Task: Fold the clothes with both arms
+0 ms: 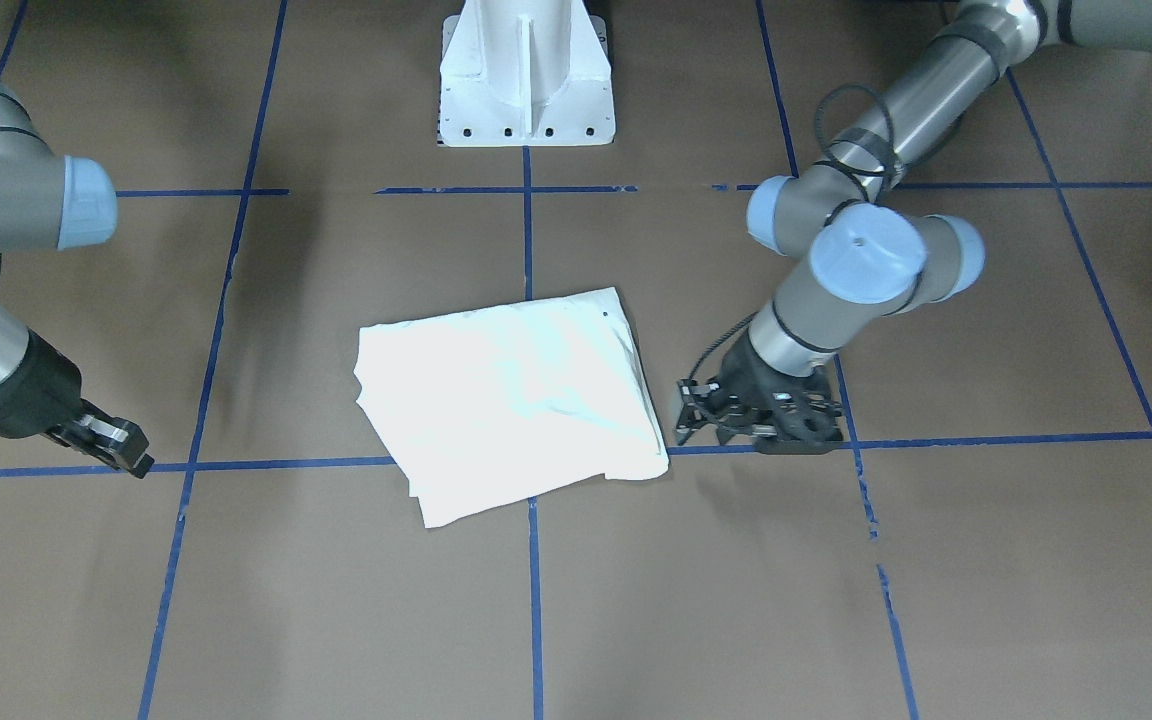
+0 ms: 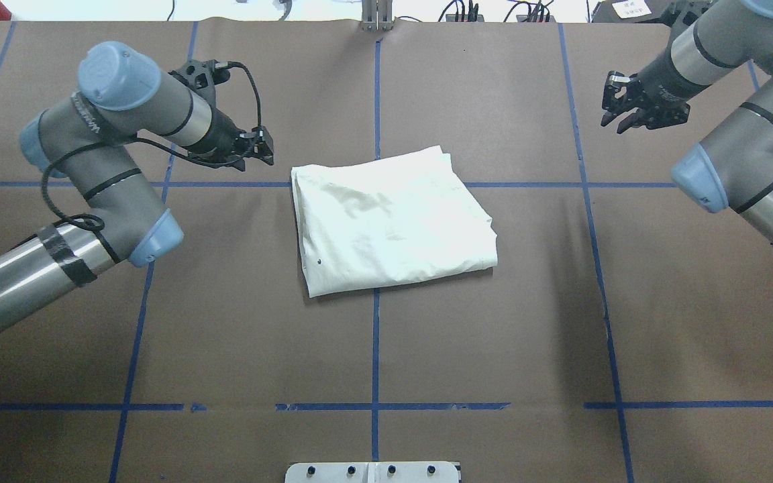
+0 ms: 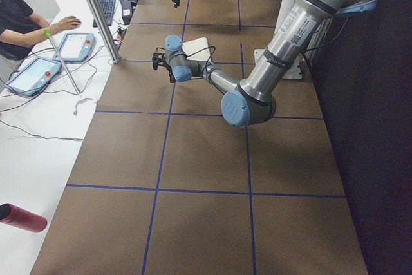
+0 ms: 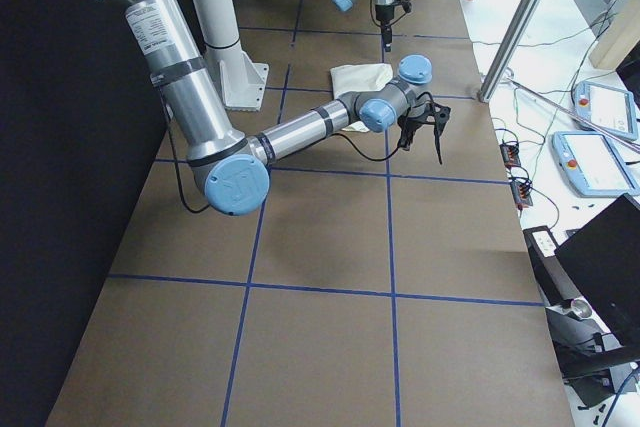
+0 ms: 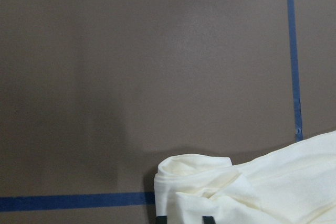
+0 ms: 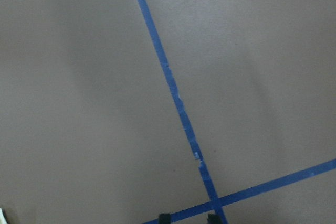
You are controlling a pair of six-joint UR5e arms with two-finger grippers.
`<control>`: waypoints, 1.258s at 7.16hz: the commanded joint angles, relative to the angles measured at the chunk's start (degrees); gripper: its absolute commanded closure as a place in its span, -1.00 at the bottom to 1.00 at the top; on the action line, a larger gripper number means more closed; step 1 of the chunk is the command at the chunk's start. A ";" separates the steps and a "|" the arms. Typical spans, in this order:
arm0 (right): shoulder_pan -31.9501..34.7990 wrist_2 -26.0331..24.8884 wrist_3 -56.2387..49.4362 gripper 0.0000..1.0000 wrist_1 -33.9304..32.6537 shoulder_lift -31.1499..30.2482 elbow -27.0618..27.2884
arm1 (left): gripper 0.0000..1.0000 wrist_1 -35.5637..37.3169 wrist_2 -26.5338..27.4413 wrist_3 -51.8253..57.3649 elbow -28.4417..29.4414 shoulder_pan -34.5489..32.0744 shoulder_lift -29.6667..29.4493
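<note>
**Item 1.** Cream long-sleeved T-shirt [image 2: 393, 221], cotton-like, is lying as a compact, slightly skewed rectangle of several layers. The plain side is facing up and no print is showing. It is sitting around the middle of the brown paper-covered bench [image 2: 561, 322], somewhat nearer the edge opposite the robot's base, and is straddling a crossing of blue tape grid lines [image 2: 375, 349].

**Item 2.** Black two-finger left gripper [image 2: 267, 149] is hovering just beside the shirt's rolled corner on the robot's left, apparently not touching it. Its wrist view is showing the two fingertips parted, with that corner lying beneath them and nothing clamped.

**Item 3.** Black two-finger right gripper [image 2: 614, 121] is hanging well apart from the shirt, toward the bench's far right corner. Its fingers are spread and are carrying nothing.

**Item 4.** White metal pedestal base [image 1: 526, 75] is standing at the bench's robot-side edge.

**Status (judged).** The folding is looking largely done, and neither arm is gripping cloth. Any further fold is calling for the left gripper to descend on the near corner and pinch all its layers. The right gripper is needing a long approach to the opposite corner, so that both can lift together.
</note>
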 commanded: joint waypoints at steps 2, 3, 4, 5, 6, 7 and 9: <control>4.29 0.37 -12.80 0.27 -0.14 -9.92 4.29 | -0.26 1.19 -1.40 13.93 -12.15 -4.78 13.96; 7.88 3.16 -19.57 0.25 -0.23 -12.74 4.47 | -0.29 1.19 -2.72 20.42 -15.57 -8.02 19.23; 11.14 6.58 -26.51 -0.08 -0.66 -14.68 3.78 | -0.31 1.19 -5.52 27.27 -17.78 -12.32 23.89; 13.69 6.87 -32.15 -0.99 -2.23 -17.31 4.29 | -0.31 1.19 -8.50 33.61 -18.33 -17.14 27.07; 16.85 6.96 -37.86 -1.00 -2.51 -19.51 4.12 | -0.33 1.19 -11.93 40.72 -18.77 -23.11 30.32; 19.58 7.22 -44.18 -1.00 -4.25 -21.27 4.47 | -0.53 1.62 -14.22 45.92 -18.77 -28.30 32.62; 23.98 11.33 -52.74 -1.00 -6.29 -26.09 5.87 | -0.80 12.62 -14.42 59.16 -22.35 -38.40 34.65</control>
